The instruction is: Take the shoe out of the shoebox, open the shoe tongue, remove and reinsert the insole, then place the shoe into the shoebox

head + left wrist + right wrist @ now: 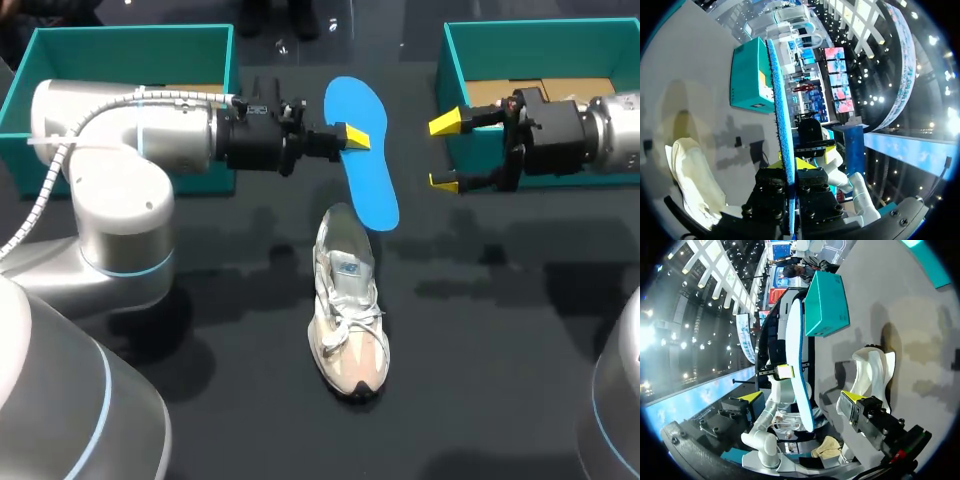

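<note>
The shoe (348,300) lies on the table (500,330), its toe toward us. Beyond its heel, above the table, our left end effector (352,136) is clamped on the blue insole (370,190), gripping it at one side edge. Our right end effector (445,153) is also beyond the shoe, to its right, with fingers wide apart, not touching the insole.

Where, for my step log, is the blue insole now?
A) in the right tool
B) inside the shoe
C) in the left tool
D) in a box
C: the left tool is shut on the insole; the right tool stands open, apart from it.
</note>
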`<state>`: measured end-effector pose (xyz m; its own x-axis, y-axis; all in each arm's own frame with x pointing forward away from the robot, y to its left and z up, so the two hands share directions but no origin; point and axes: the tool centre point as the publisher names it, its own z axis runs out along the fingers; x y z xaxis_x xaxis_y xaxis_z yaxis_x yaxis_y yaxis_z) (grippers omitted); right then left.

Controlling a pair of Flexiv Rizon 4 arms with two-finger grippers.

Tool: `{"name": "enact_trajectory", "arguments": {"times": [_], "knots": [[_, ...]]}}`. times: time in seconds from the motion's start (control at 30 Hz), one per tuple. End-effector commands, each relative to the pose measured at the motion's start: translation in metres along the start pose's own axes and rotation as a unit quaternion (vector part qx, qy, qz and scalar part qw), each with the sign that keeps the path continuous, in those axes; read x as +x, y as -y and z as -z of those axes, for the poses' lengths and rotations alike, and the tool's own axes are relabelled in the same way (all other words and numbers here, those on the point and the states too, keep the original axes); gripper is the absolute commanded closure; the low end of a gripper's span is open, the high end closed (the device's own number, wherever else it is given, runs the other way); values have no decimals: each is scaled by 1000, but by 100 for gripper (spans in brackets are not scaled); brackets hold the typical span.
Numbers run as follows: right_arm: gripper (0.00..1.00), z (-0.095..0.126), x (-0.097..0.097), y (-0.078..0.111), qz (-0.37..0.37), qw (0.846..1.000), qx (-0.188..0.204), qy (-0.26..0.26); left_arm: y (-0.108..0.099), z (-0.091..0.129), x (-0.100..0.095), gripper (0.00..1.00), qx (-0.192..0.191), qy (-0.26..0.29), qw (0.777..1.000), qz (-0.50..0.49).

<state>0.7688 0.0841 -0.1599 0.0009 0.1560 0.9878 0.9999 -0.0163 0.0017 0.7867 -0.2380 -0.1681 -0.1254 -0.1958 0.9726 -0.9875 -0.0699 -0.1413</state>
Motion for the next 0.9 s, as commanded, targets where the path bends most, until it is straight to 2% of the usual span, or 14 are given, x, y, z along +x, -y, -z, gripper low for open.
{"name": "enact_trajectory", "arguments": {"times": [0.03,0.47,0.9], "knots": [[0,6,20,7,0,998,-4,70,0,-4,-1,100,0,0,1000,2],[0,-4,49,4,-10,979,-5,205,0,-4,-1,100,0,0,1000,2],[0,-21,80,0,-41,944,-3,328,0,-4,-1,100,0,0,1000,2]]}}
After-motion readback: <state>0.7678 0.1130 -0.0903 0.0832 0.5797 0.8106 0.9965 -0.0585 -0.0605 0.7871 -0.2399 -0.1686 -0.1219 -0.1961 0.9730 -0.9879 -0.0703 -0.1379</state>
